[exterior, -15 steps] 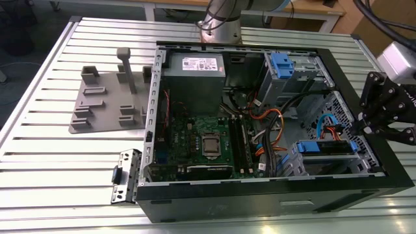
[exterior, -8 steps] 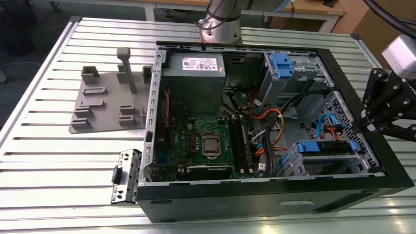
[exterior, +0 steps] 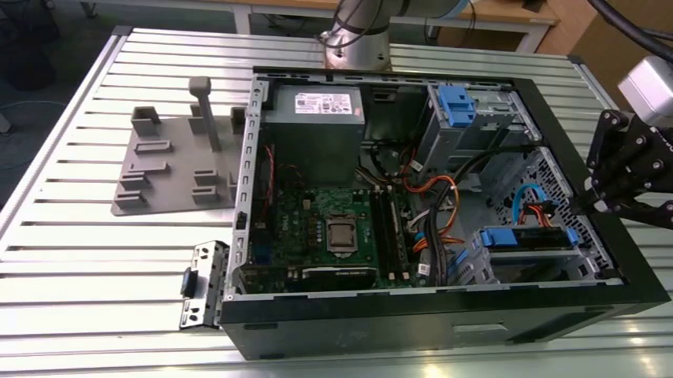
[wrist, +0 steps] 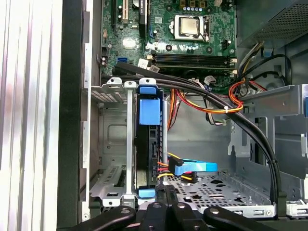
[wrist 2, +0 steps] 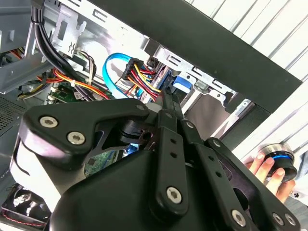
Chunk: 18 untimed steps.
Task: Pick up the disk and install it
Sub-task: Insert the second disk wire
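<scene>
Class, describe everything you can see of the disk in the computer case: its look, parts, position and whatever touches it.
The disk stands on edge in a silver metal drive cage near the case's black side wall. Its blue plastic carrier frame shows as a broad blue tab on top and a small blue tab at the near end; the dark edge of the drive runs between them. Yellow, red and black power wires and a blue data cable lie loose beside it. The tool hangs just beyond its near end.

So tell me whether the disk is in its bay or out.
In: the disk stands edge-up in the metal bay, with cables loose beside it.
</scene>
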Tool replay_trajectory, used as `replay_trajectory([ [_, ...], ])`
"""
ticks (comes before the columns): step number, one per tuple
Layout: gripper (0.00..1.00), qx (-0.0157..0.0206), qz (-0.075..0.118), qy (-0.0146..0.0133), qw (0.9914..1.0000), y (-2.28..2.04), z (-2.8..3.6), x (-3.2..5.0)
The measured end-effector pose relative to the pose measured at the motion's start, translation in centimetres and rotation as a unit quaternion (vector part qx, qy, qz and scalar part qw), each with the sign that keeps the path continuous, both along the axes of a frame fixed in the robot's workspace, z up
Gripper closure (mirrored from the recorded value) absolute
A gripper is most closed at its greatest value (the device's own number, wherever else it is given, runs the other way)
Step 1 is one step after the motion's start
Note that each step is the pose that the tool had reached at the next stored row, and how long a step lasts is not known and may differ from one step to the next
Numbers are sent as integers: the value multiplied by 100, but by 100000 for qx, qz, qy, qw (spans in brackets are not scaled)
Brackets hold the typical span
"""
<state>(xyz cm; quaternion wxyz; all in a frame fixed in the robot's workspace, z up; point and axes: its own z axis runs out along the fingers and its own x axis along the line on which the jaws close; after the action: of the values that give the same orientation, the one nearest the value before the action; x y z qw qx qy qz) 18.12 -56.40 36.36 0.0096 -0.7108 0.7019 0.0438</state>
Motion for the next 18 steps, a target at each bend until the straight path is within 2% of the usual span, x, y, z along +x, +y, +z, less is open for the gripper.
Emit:
replay_trajectory([
  [1,89,-1,-1,2,100000,0,0,0],
  [3,77,-1,1,0,100000,0,1,0],
  [4,77,1,1,-1,100000,0,0,0],
  [6,65,0,2,0,100000,0,1,0],
  [11,65,-17,1,-2,100000,1,4,-10],
  [18,65,1,-1,-23,100000,26,1,-165],
])
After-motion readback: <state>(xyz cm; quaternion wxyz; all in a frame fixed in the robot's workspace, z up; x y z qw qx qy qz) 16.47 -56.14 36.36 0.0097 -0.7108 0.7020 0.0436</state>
